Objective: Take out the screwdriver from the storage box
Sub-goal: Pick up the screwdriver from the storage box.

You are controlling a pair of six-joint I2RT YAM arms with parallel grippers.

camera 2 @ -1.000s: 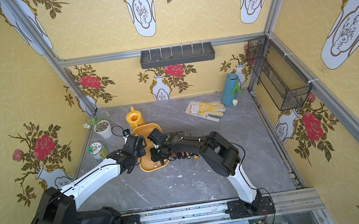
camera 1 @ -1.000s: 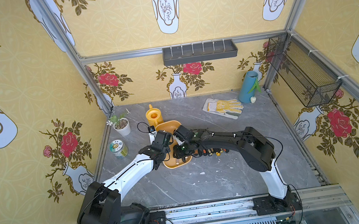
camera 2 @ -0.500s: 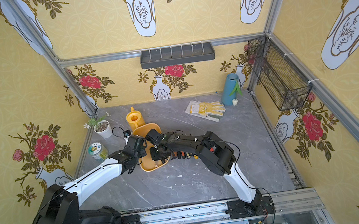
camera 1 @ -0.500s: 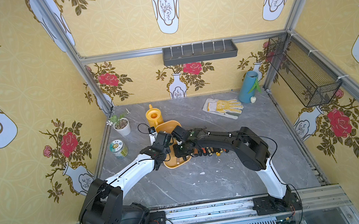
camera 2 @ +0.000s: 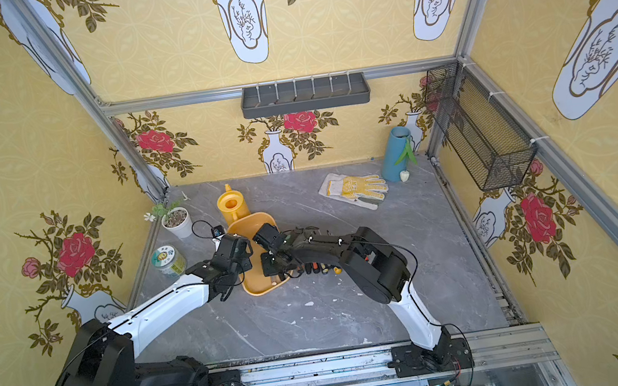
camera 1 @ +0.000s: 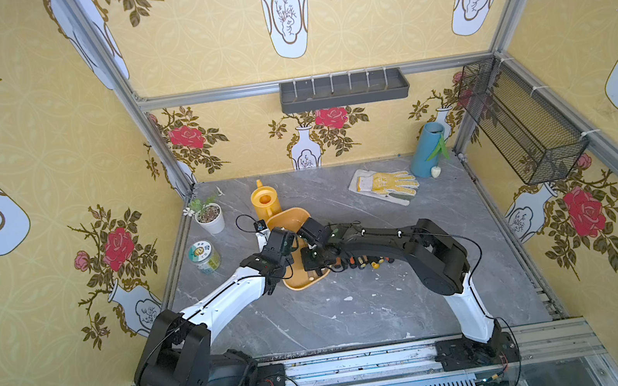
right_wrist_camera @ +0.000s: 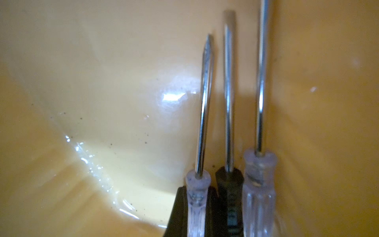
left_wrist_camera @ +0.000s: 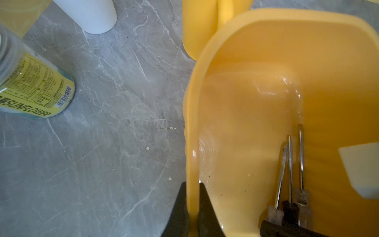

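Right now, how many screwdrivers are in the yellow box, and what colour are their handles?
Clear handle: 2 (the clear-handled screwdriver pinched in the right tool, and a second clear one beside the box wall)
Black handle: 1 (the black-handled screwdriver between them)
Total showing in the storage box: 3

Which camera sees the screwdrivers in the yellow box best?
Right wrist view: three screwdrivers fill it, close up. The left wrist view shows them small, inside the storage box. In both top views the right arm hides them.
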